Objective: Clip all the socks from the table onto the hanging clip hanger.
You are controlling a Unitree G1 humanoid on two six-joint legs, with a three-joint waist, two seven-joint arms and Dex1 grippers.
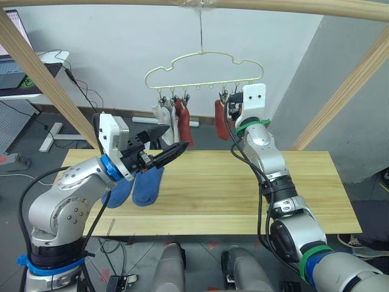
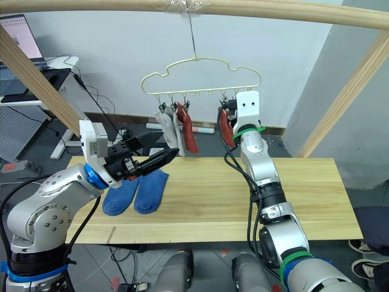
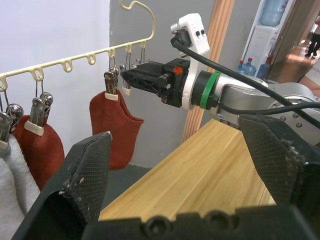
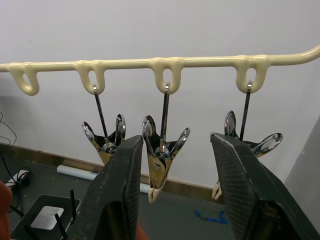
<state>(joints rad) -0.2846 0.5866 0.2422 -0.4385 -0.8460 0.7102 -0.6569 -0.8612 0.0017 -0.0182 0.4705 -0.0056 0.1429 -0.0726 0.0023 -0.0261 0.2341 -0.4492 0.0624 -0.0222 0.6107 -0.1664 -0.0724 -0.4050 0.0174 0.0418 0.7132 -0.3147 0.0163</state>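
Note:
Two blue socks (image 1: 149, 184) (image 1: 119, 192) lie side by side on the left part of the table (image 1: 243, 188). The pale-yellow clip hanger (image 1: 203, 66) hangs from the top bar. It carries two grey socks (image 1: 162, 115) and two rust-red socks (image 1: 183, 123) (image 1: 220, 119). My right gripper (image 4: 177, 142) is raised to the hanger's right end, open, with an empty metal clip (image 4: 160, 162) between its fingers. My left gripper (image 1: 176, 137) hovers open above the blue socks, holding nothing.
Slanted round wooden frame bars stand at the left (image 1: 42, 79) and right (image 1: 346, 91), with a horizontal bar (image 1: 292, 6) overhead. A desk with a laptop (image 1: 18, 73) stands at the back left. The table's right half is bare wood.

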